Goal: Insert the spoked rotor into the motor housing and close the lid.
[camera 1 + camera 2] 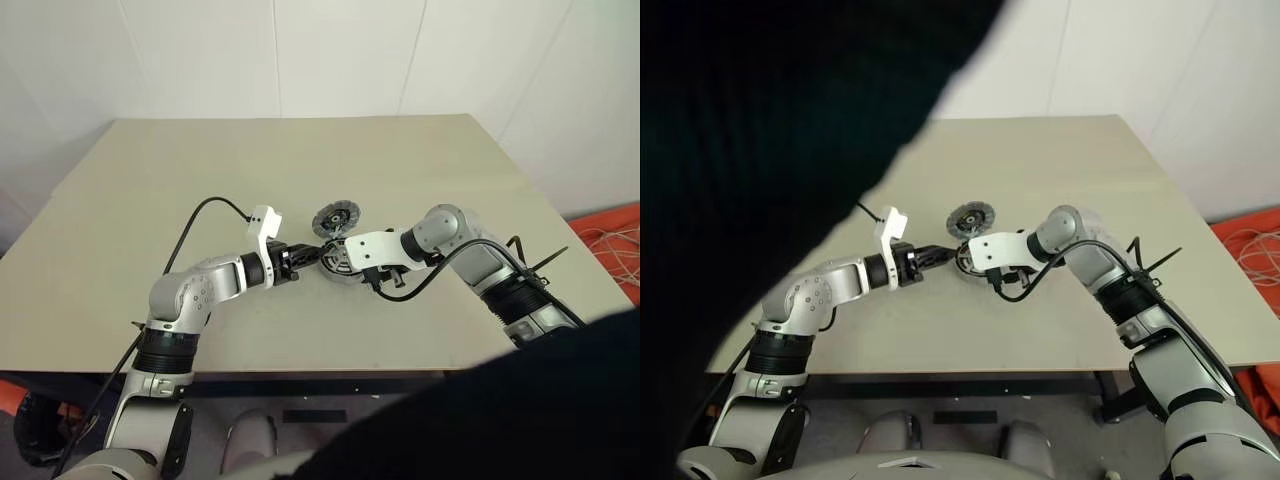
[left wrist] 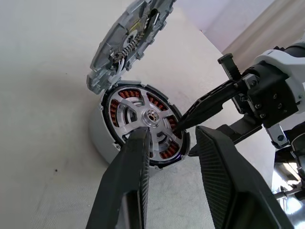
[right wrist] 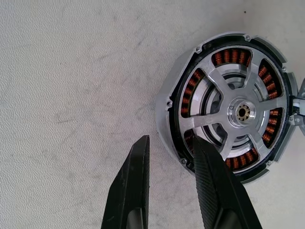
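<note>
Motor housing [image 3: 228, 112] sits on the table [image 1: 420, 170] between the two grippers, with the spoked rotor [image 3: 240, 112] already seated inside it, silver spokes over the copper windings and the small hub at the centre. Nearest the robot, the left gripper [image 2: 169, 138] reaches in from one side with its fingers apart; one finger [image 2: 133, 157] lies over the housing's rim and the other [image 2: 214, 152] stands just outside it, so the rim sits between them, though whether they press on it cannot be told. From the opposite side the right gripper [image 3: 169, 145] points steeply down at the housing's edge, its fingers a little apart with nothing between them; one fingertip [image 3: 202, 148] overlaps the rim and windings, the other [image 3: 140, 148] is over bare table just beside the housing. Beyond both grippers the lid [image 2: 131, 40] stands tilted up, hinged at the housing's far edge and still open, its inner face showing. A black cable [image 1: 200, 215] loops over the table by the left arm. Farther off, past the table's right corner, orange material [image 1: 610, 240] lies on the floor
</note>
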{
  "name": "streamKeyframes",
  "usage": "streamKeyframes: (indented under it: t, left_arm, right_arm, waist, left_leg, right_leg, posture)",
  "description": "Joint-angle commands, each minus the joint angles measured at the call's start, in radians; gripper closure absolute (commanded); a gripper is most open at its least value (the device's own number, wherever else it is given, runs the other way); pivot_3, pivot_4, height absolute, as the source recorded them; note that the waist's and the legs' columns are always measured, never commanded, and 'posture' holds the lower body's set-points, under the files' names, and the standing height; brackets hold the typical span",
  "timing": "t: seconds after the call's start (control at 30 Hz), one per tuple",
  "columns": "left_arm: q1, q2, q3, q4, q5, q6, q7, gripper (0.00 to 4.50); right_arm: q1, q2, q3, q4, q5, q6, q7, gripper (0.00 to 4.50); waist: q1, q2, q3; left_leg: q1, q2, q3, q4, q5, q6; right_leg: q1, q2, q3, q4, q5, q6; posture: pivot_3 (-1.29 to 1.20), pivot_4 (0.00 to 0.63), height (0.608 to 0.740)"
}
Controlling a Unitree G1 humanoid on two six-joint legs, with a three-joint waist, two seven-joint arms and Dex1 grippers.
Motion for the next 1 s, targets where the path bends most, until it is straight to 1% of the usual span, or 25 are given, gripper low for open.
streamKeyframes:
  t: [0.03, 0.07, 0.17, 0.2, 0.43, 0.63, 0.8, 0.87, 0.93, 1.0]
  left_arm:
    - [-0.004, -0.001, 0.02, -0.05, -0.017, -0.009, 0.005, 2.85]
    - [-0.003, -0.001, 0.021, -0.051, -0.018, -0.009, 0.006, 2.85]
    - [-0.001, -0.002, 0.022, -0.053, -0.019, -0.009, 0.008, 2.85]
    - [-0.002, -0.003, 0.022, -0.053, -0.018, -0.009, 0.009, 2.85]
    - [-0.007, -0.005, 0.023, -0.045, -0.018, -0.012, 0.007, 2.85]
    - [-0.007, -0.011, 0.022, -0.042, -0.018, -0.013, 0.009, 2.85]
    - [0.001, -0.014, 0.025, -0.047, -0.018, -0.012, 0.012, 2.85]
    - [0.003, -0.015, 0.026, -0.047, -0.018, -0.012, 0.013, 2.85]
    - [0.004, -0.017, 0.027, -0.05, -0.018, -0.011, 0.016, 2.85]
    - [0.006, -0.018, 0.028, -0.053, -0.019, -0.01, 0.018, 2.85]
  right_arm:
    - [-0.011, 0.024, 0.019, -0.004, 0.0, -0.007, 0.019, 3.35]
    - [-0.011, 0.025, 0.018, -0.004, 0.0, -0.006, 0.02, 3.57]
    - [-0.012, 0.028, 0.013, -0.002, -0.004, -0.004, 0.022, 4.44]
    - [-0.012, 0.029, 0.011, -0.003, -0.004, -0.004, 0.022, 4.49]
    - [-0.006, 0.029, -0.001, -0.01, -0.005, 0.018, 0.012, 4.49]
    - [-0.02, 0.055, -0.02, 0.0, 0.008, 0.1, -0.001, 4.49]
    - [-0.041, 0.134, -0.069, -0.022, 0.06, 0.309, -0.023, 4.49]
    - [-0.056, 0.177, -0.096, -0.033, 0.091, 0.441, -0.031, 4.49]
    - [-0.086, 0.237, -0.133, -0.024, 0.12, 0.612, -0.073, 4.49]
    - [-0.105, 0.273, -0.152, -0.019, 0.139, 0.73, -0.107, 4.49]
  waist:
    - [-0.001, 0.0, 0.0]
    - [0.0, 0.0, 0.0]
    - [0.0, 0.0, 0.0]
    - [0.0, 0.0, 0.0]
    - [0.0, 0.0, 0.0]
    - [-0.001, 0.0, 0.0]
    - [-0.014, -0.001, 0.0]
    - [-0.024, 0.0, 0.0]
    - [-0.028, 0.001, 0.001]
    - [-0.027, 0.001, 0.001]
  left_leg:
    - [0.0, 0.0, 0.0, 0.0, 0.0, 0.0]
    - [0.0, 0.0, 0.0, 0.0, 0.0, 0.0]
    - [0.0, 0.001, 0.0, 0.0, 0.0, 0.0]
    - [0.0, 0.001, 0.0, 0.0, 0.0, 0.0]
    - [0.0, 0.001, 0.0, 0.0, 0.0, 0.0]
    - [0.001, 0.001, 0.0, 0.0, 0.0, 0.0]
    - [0.002, 0.004, 0.0, 0.0, 0.0, -0.001]
    - [0.002, 0.006, -0.001, 0.0, 0.001, -0.002]
    - [0.002, 0.009, -0.001, 0.0, 0.002, -0.004]
    - [0.0, 0.01, -0.001, -0.001, 0.004, -0.006]
  right_leg:
    - [0.0, 0.0, 0.0, 0.0, 0.0, 0.0]
    - [-0.001, 0.0, 0.0, 0.0, 0.0, 0.0]
    - [0.0, 0.0, 0.0, 0.0, 0.0, 0.0]
    - [0.0, 0.0, 0.0, 0.0, 0.0, 0.0]
    - [0.0, 0.0, 0.0, 0.0, 0.001, -0.001]
    - [0.0, 0.001, 0.0, 0.0, 0.001, -0.002]
    - [-0.001, 0.003, 0.0, 0.0, 0.002, -0.003]
    - [-0.001, 0.005, 0.0, 0.0, 0.002, -0.004]
    - [-0.003, 0.008, 0.0, 0.0, 0.003, -0.006]
    - [-0.005, 0.011, 0.0, 0.0, 0.004, -0.008]
  posture:
    - [0.0, 0.0, 0.74]
    - [0.0, 0.0, 0.74]
    - [0.0, 0.0, 0.74]
    - [0.0, 0.0, 0.74]
    - [0.0, 0.0, 0.74]
    - [0.0, 0.0, 0.74]
    - [0.0, 0.0, 0.74]
    - [0.0, 0.0, 0.74]
    - [0.0, 0.0, 0.74]
    - [0.0, 0.0, 0.74]
